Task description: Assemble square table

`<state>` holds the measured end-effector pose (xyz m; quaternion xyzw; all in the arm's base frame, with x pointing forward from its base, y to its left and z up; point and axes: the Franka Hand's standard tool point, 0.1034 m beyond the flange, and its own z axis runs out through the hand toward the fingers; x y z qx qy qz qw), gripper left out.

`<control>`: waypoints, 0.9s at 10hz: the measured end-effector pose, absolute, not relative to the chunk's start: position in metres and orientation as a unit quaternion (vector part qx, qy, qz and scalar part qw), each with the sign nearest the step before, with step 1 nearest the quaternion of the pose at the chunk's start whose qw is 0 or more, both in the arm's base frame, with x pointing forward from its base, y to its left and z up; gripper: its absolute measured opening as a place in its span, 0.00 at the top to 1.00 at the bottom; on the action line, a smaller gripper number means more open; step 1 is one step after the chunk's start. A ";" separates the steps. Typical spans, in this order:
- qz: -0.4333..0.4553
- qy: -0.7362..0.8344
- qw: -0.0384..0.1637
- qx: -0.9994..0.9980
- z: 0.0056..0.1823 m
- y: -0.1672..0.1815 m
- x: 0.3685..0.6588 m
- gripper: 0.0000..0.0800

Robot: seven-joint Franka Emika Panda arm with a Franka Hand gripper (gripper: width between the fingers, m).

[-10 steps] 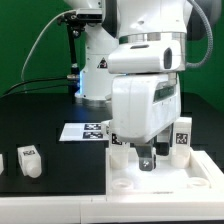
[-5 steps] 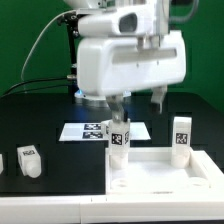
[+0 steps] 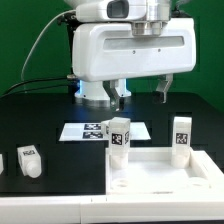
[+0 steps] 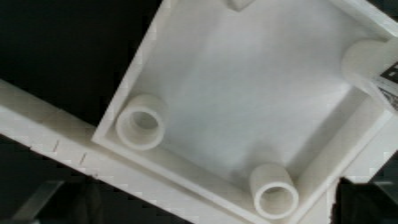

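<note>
Half done, by estimate. Found gripper upper centre, jaws wide, empty. Found square table top lower right, flat for fitting. Found centre leg and right leg upright at far corners. Logged spare leg lower left, presumably next.

1. Table top: plain white all over, no pattern.
2. One leg, another leg: white, each with a black-and-white square tag.
3. Marker board: white, printed with black tags.
4. Bench: flat black.
5. Backdrop: green.
6. Robot arm: white.
</note>
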<state>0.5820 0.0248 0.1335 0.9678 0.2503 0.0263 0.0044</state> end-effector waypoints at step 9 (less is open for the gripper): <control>-0.006 0.186 0.002 0.982 0.098 0.008 0.474 0.19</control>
